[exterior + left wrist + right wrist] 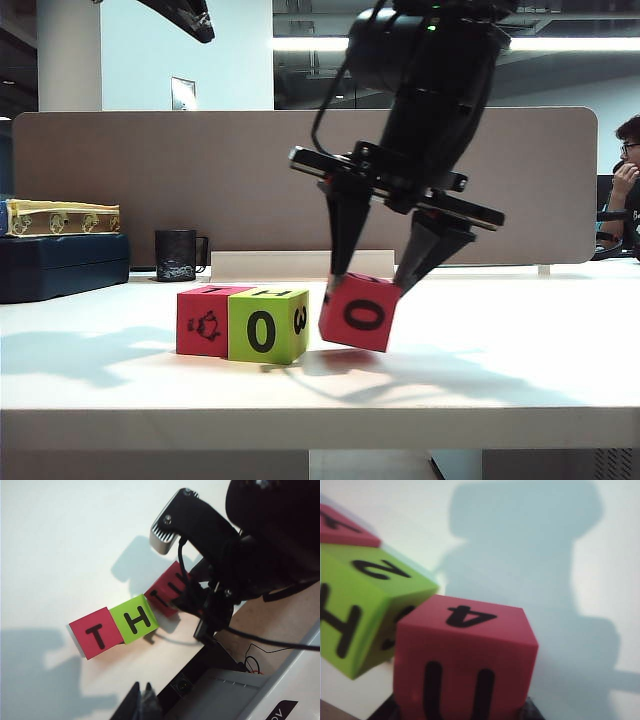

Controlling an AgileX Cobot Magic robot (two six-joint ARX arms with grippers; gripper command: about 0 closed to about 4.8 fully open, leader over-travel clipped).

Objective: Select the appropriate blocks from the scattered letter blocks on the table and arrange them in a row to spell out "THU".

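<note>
A dark mug [177,255] stands at the foot of the grey-brown divider panel [250,180], well off to the left of the raised gripper. Further left again, a yellowish box [62,217] rests on a dark blue case [60,265]. Beyond the panel's right end, someone with glasses [628,170] sits.
</note>
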